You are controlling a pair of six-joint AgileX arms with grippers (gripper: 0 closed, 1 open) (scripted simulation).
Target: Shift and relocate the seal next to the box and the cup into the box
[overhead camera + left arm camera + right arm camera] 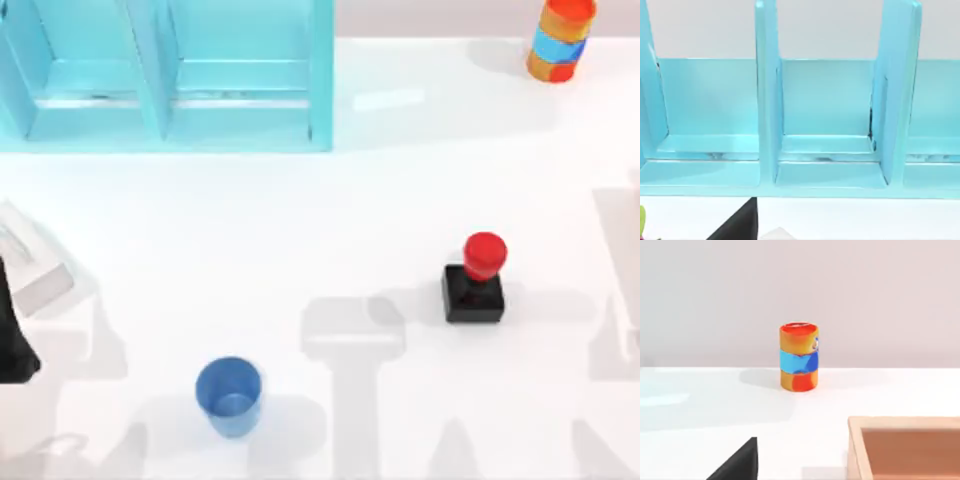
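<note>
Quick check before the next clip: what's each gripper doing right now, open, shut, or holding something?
Left gripper: cannot be told; its arm sits parked at the table's left edge, away from the cup.
Right gripper: cannot be told; nothing is touching the seal.

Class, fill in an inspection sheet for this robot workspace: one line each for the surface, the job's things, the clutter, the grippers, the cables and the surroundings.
Surface: white table, with grey shadows across it.
Job's things: seal upright right of centre; cup upright near the front, left of centre; wooden box, its corner in the right wrist view, inside partly seen.
Clutter: striped cylinder at the far right corner; turquoise rack with dividers at the far left.
Grippers: left arm at the left edge.
Cables: nothing seen.
Surroundings: plain pale wall behind the table.
</note>
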